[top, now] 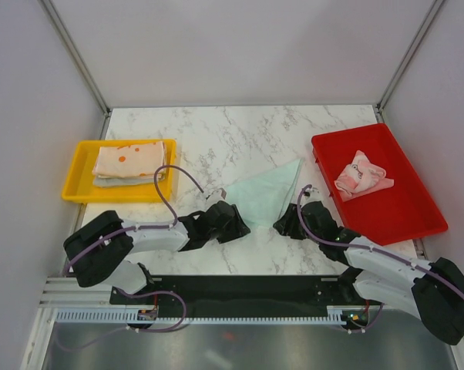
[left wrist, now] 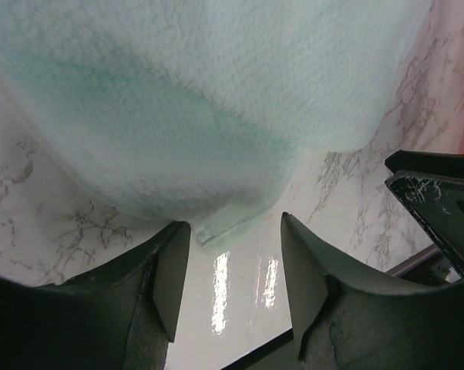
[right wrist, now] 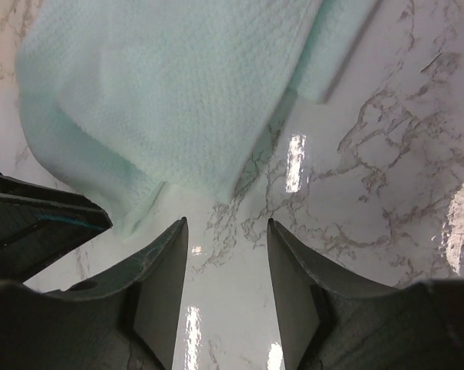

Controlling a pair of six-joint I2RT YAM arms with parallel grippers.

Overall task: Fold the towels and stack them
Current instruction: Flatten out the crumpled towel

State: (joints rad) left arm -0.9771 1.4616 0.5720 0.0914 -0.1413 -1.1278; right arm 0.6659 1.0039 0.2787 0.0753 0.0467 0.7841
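A mint green towel [top: 264,194] lies folded into a triangle on the marble table, between my two grippers. My left gripper [top: 233,220] is open and empty at its near left corner; the towel's edge [left wrist: 216,139] lies just beyond the fingertips. My right gripper [top: 287,225] is open and empty at its near right side, with the towel [right wrist: 170,92] just ahead and to the left. A folded orange-print towel [top: 129,159] lies on a grey-white one in the yellow tray [top: 78,173]. A crumpled pink patterned towel [top: 361,176] lies in the red tray [top: 401,202].
The yellow tray stands at the left, the red tray at the right edge of the table. White walls enclose the table. A black base rail [top: 232,297] runs along the near edge.
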